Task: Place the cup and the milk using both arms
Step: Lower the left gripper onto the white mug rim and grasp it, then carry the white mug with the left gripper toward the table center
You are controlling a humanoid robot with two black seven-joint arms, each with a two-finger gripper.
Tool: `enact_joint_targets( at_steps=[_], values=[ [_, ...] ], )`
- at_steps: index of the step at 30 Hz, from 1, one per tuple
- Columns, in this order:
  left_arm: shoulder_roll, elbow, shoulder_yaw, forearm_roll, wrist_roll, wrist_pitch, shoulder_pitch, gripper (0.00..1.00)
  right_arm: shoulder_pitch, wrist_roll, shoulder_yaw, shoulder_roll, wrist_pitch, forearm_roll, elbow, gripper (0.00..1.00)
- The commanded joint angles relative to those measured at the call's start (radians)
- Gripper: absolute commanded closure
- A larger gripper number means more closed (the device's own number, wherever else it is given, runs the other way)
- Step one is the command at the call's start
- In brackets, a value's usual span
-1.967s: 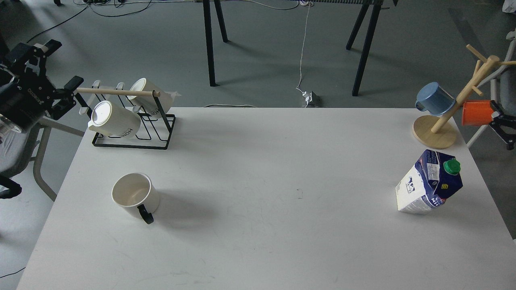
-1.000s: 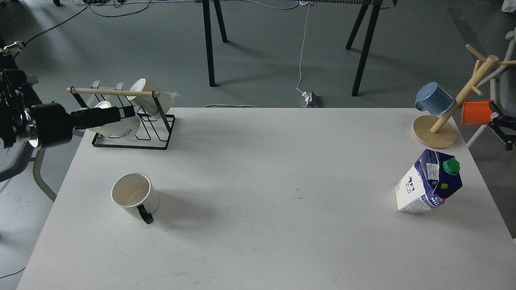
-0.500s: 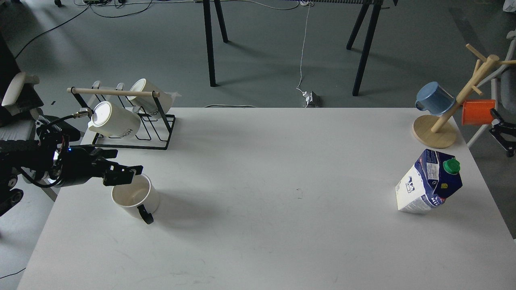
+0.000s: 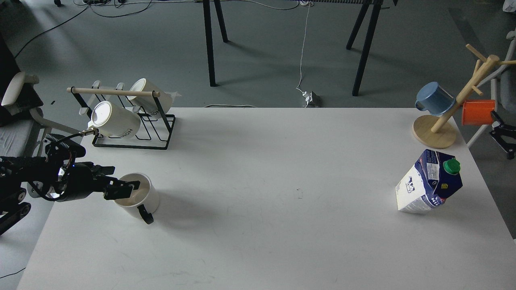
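Note:
The cup (image 4: 146, 198), a white mug with a cream inside and a black loop handle, stands upright at the table's left, handle toward the front. My left gripper (image 4: 125, 190) reaches in from the left at rim height, open, one finger over the mouth and one by the left wall. The milk (image 4: 428, 181), a blue and white carton with a green cap, stands at the right side of the table. My right gripper (image 4: 496, 125) shows at the right edge, off the table behind the milk, open and empty.
A black wire rack (image 4: 133, 137) with a wooden bar holds two lettered white mugs (image 4: 114, 119) at the back left. A wooden mug tree (image 4: 434, 131) with a blue cup (image 4: 434, 99) and an orange cup (image 4: 477, 112) stands at the back right. A chair (image 4: 18, 117) stands left of the table.

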Motion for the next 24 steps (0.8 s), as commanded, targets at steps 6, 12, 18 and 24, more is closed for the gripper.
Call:
enact_joint_targets(
  at_steps=[6,12,18,24],
  values=[
    [-0.025,0.031,0.007,-0.001,0.0,0.013,0.014,0.13,-0.008,0.0,0.0,-0.001,0.0,0.0,-0.001,0.04],
    [-0.023,0.023,0.026,-0.001,0.0,0.055,0.014,0.7,-0.019,0.0,0.0,-0.003,0.0,0.0,-0.001,0.04],
    [-0.03,0.017,0.032,-0.012,0.0,0.084,0.014,0.89,-0.022,0.0,0.0,-0.003,0.0,0.0,-0.003,0.04],
    [0.01,-0.041,0.03,-0.012,0.0,0.078,0.031,0.91,-0.028,0.0,0.001,-0.003,0.0,0.0,-0.004,0.04]
  ],
)
